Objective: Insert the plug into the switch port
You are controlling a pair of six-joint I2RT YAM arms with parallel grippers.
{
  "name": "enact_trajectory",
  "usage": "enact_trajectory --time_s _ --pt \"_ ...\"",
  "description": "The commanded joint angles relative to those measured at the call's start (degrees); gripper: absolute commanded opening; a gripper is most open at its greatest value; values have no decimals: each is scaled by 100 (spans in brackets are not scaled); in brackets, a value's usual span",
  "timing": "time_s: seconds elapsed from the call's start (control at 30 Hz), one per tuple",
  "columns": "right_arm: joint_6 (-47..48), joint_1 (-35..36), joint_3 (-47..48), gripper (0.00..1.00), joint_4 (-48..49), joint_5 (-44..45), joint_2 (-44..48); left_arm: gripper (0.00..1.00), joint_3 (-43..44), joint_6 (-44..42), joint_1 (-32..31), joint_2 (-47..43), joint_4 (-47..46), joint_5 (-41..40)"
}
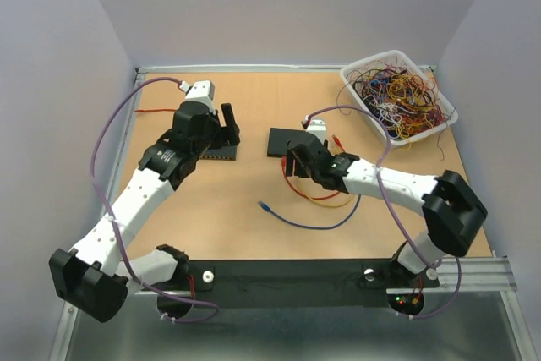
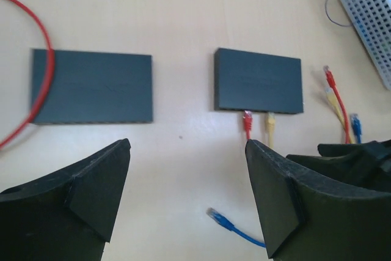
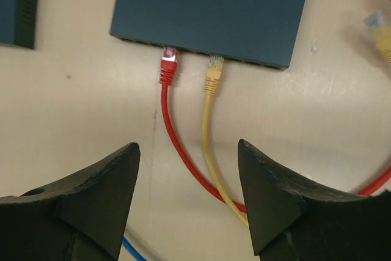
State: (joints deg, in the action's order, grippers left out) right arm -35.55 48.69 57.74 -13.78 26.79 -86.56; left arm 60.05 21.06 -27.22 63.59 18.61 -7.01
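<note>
Item: blue plug (image 2: 214, 215), loose on the tabletop (image 2: 183, 29) just ahead of my left hand (image 2: 186, 145), which is spread wide and empty. Right hand (image 3: 187, 145) parted, empty, facing the switch (image 3: 211, 7). Probably light and rigid, with a fragile clip; grip the body's sides, not the limp cable (image 2: 244, 236).

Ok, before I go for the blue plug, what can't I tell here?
- Right wrist: whether the red plug and yellow plug are fully seated; the switch hides its own ports.
- Top external: the other switch is mostly under the left arm.
- Left wrist: both switches seen from above, ports unreadable.
- Top external: blue plug too small to show its clip.
</note>
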Motion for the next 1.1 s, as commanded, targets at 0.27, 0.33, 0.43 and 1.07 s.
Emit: enact_trajectory --time_s 0.27,0.33,0.43,1.07 --pt "-330 -430 695 72 77 -288 -1248 90 -696 -1069 138 -1392 117 -1321" --pt "-312 -474 827 69 77 -323 -1468 93 -871 -1008 147 -1665 38 -1504" --pt "-268 -483 985 66 69 -341 -1757 96 -1030 -920 164 -1850 -59 -1681" --pt "-154 -676 1644 26 60 -200 -2804 95 -1470 -770 217 -1684 -297 -1611"
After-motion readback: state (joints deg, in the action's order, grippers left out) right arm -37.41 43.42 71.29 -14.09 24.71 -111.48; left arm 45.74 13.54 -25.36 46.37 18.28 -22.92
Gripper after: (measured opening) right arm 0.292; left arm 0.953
